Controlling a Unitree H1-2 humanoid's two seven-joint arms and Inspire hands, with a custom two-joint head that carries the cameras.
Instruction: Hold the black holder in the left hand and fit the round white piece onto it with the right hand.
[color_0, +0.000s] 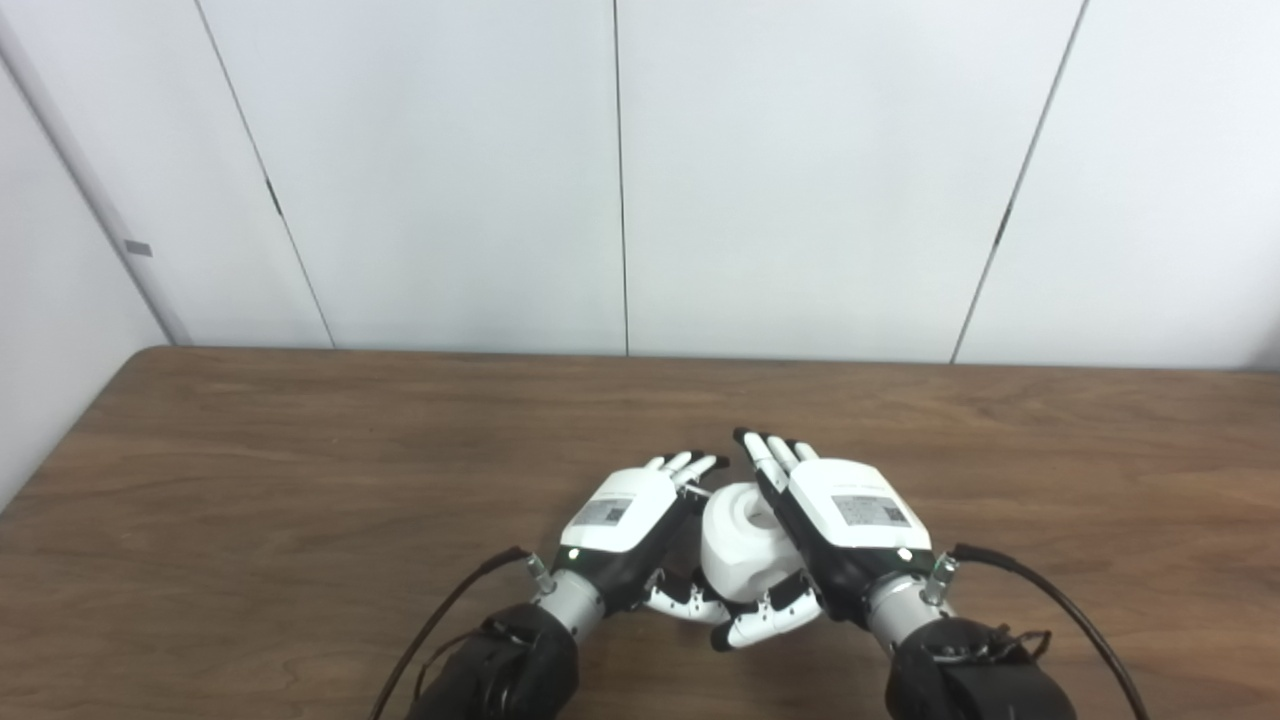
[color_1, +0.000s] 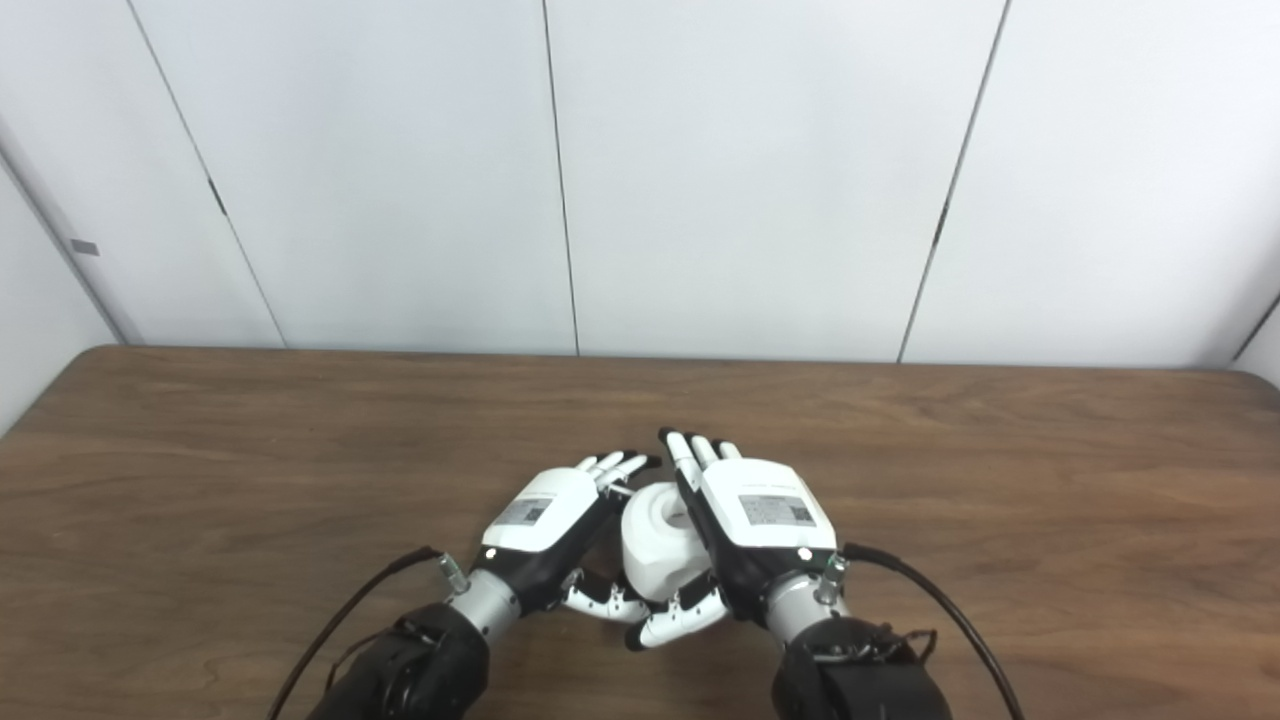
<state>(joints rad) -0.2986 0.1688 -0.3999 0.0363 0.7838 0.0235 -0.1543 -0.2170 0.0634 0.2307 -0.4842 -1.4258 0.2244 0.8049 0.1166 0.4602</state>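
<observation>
The round white piece (color_0: 740, 545) stands near the table's front middle, with a shallow recess in its top. My left hand (color_0: 630, 520) is against its left side with fingers stretched forward and only slightly curled. My right hand (color_0: 850, 520) flanks its right side, fingers straight and pointing away from me. Both thumbs curve in front of the piece's base, close to each other. No black holder shows clearly; the dark area between the left palm and the piece may be the palm itself. The same piece (color_1: 660, 545) appears between both hands in the right eye view.
A brown wooden table (color_0: 300, 480) spreads wide on both sides and behind the hands. White wall panels (color_0: 620, 180) rise at its far edge. Black cables (color_0: 1050, 600) trail from both wrists over the table's front.
</observation>
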